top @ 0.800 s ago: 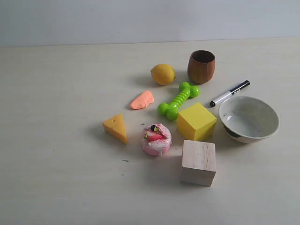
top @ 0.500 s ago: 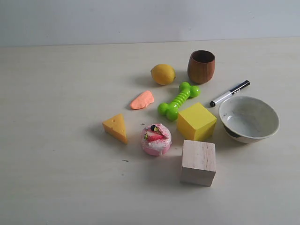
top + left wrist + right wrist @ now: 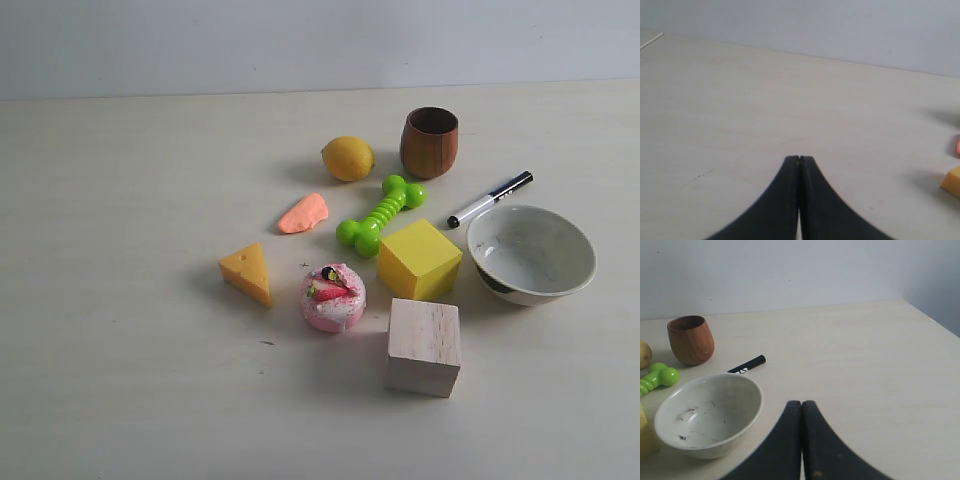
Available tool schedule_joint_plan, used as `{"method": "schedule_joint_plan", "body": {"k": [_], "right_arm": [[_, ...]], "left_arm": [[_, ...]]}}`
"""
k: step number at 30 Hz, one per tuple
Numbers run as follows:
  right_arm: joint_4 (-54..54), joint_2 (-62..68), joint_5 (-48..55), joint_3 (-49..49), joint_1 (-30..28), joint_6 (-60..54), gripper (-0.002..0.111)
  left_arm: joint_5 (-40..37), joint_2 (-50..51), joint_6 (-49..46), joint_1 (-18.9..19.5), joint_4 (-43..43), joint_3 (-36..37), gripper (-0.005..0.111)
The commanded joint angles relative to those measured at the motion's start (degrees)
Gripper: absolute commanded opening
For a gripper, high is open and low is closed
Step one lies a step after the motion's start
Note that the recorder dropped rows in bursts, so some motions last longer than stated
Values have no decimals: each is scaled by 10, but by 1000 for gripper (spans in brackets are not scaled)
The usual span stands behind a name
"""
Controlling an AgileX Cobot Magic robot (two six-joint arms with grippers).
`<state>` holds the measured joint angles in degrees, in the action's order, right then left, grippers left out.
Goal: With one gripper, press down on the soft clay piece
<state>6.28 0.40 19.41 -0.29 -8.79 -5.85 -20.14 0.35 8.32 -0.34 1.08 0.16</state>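
While the left gripper (image 3: 799, 159) and the right gripper (image 3: 801, 402) are both squeezed closed, the soft clay piece (image 3: 303, 213) lies flat on the table (image 3: 120, 300), between the lemon (image 3: 348, 158) and the cheese wedge (image 3: 248, 272), touching neither.

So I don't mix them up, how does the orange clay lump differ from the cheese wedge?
The soft clay piece is salmon-orange; the cheese wedge is yellow-orange. The clay piece is a flat, irregular lump; the cheese wedge is a taller, sharp-edged triangle. Both are small and lie on the table.
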Motion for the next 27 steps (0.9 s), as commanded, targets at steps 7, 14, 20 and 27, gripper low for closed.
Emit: {"method": "schedule_joint_plan", "body": {"k": [7, 14, 20, 27], "right_arm": [[-2, -4, -2, 3, -2, -1, 0], [-2, -4, -2, 3, -2, -1, 0], [-2, -4, -2, 3, -2, -1, 0], [-2, -4, -2, 3, -2, -1, 0]], "left_arm": [[181, -3, 77, -2, 0, -2, 0], [210, -3, 208, -2, 0, -21, 0], [411, -3, 223, -2, 0, -30, 0], [405, -2, 297, -2, 243, -92, 0]]}}
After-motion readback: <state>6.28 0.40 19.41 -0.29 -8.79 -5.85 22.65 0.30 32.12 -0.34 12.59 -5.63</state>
